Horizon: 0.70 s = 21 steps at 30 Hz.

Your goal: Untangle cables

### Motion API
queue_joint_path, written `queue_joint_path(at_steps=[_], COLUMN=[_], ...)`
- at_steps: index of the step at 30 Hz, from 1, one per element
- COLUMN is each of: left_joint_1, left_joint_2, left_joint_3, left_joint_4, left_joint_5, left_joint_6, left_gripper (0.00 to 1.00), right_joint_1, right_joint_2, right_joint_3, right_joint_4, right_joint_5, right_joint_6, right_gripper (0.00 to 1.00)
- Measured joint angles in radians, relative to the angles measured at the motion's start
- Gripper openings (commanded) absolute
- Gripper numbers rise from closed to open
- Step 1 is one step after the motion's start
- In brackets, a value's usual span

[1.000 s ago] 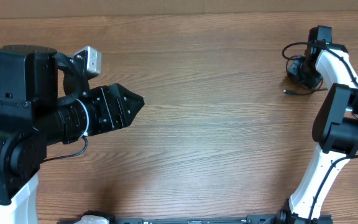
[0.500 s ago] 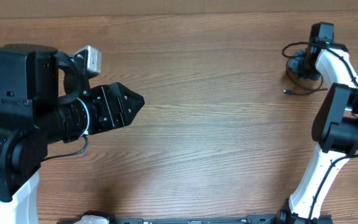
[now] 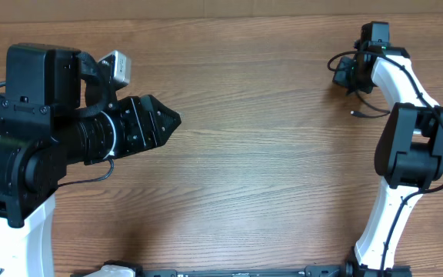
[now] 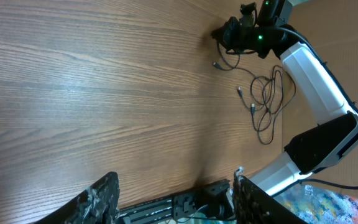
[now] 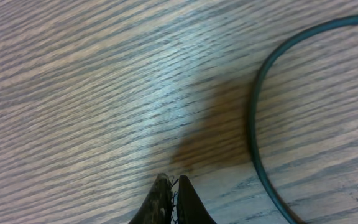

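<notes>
Cables (image 4: 267, 99) lie looped, untangling barely begun; right gripper (image 5: 171, 200) closed (nothing visibly held), left gripper (image 4: 173, 186) partly open

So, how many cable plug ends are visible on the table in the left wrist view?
3. One plug end lies nearest the right arm's tip; two more lie lower, left of the loose cable loops. Others may be hidden under the arm.
</notes>
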<state>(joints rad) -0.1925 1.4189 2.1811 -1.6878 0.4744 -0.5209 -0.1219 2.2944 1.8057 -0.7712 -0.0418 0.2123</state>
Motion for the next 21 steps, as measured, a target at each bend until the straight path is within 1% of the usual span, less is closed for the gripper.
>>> queue_joint_path(at_steps=[12, 21], left_joint_1=[0.000, 0.000], left_joint_2=[0.000, 0.000], left_joint_3=[0.000, 0.000], left_joint_4=[0.000, 0.000], left_joint_5=[0.004, 0.004], left_joint_6=[0.000, 0.000], left_gripper=[0.55, 0.55], right_joint_1=[-0.028, -0.033], right_joint_2=[0.000, 0.000], right_joint_3=[-0.013, -0.033], right_joint_4=[0.015, 0.037], right_joint_5=[-0.002, 0.014], right_joint_6=[0.020, 0.020], right_gripper=[0.04, 0.04])
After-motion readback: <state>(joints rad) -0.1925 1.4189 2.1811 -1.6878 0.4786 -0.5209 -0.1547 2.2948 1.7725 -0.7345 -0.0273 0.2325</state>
